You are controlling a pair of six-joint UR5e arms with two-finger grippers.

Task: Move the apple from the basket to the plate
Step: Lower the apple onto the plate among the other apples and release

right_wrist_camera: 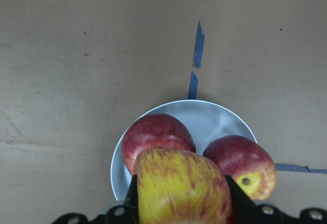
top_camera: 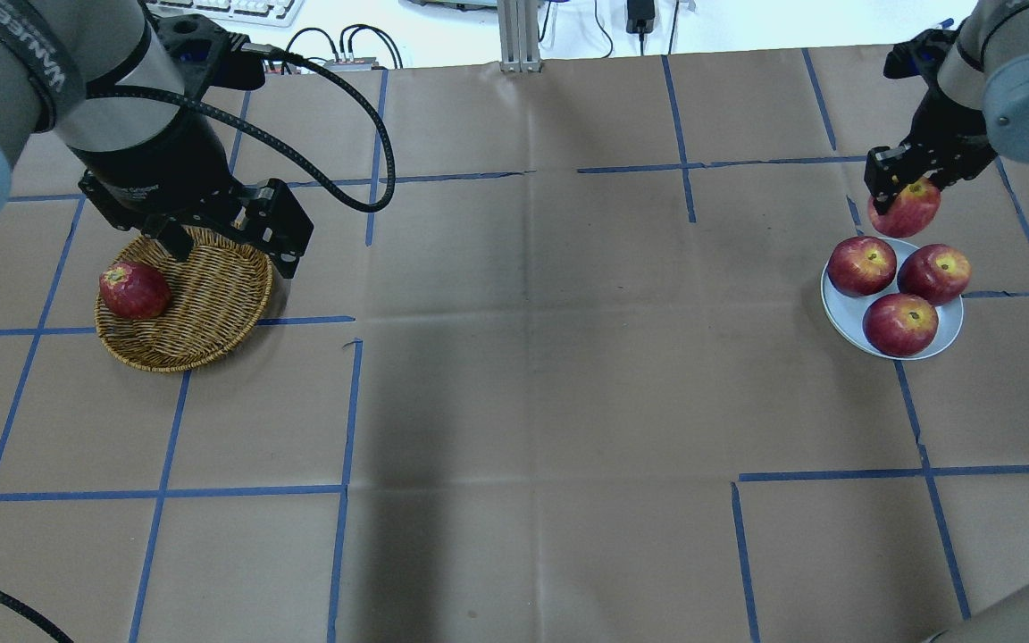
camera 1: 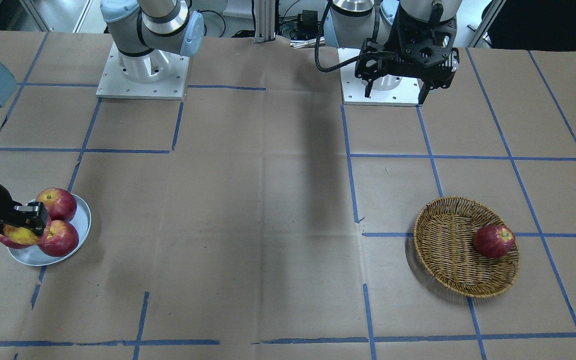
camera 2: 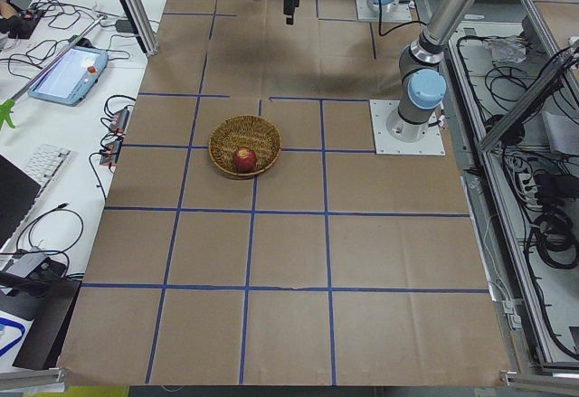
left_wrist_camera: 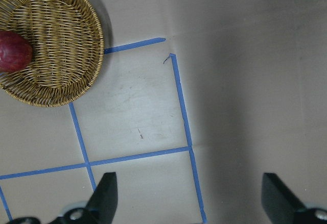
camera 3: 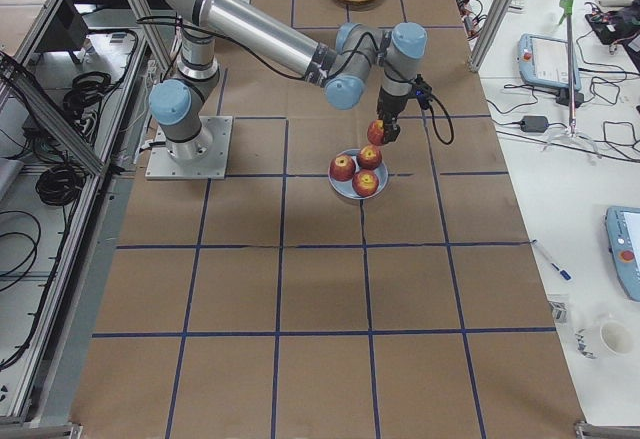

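Observation:
My right gripper [top_camera: 904, 185] is shut on the pale yellow, red-streaked apple [top_camera: 907, 209] and holds it just above the far edge of the silver plate [top_camera: 949, 335]. In the right wrist view the apple [right_wrist_camera: 181, 193] fills the space between the fingers, over the plate [right_wrist_camera: 212, 119]. Three dark red apples lie on the plate. The wicker basket [top_camera: 211, 304] stands on the left side and holds one dark red apple [top_camera: 133, 290]. My left gripper [top_camera: 229, 252] is open and empty, raised high beside the basket; the left wrist view shows the basket [left_wrist_camera: 61, 35] far below.
Brown paper with blue tape lines [top_camera: 349, 420] covers the table. The arm bases [camera 1: 143, 75] stand at the robot's edge. A wide stretch of paper lies between basket and plate. A black cable [top_camera: 336, 98] loops from the left arm.

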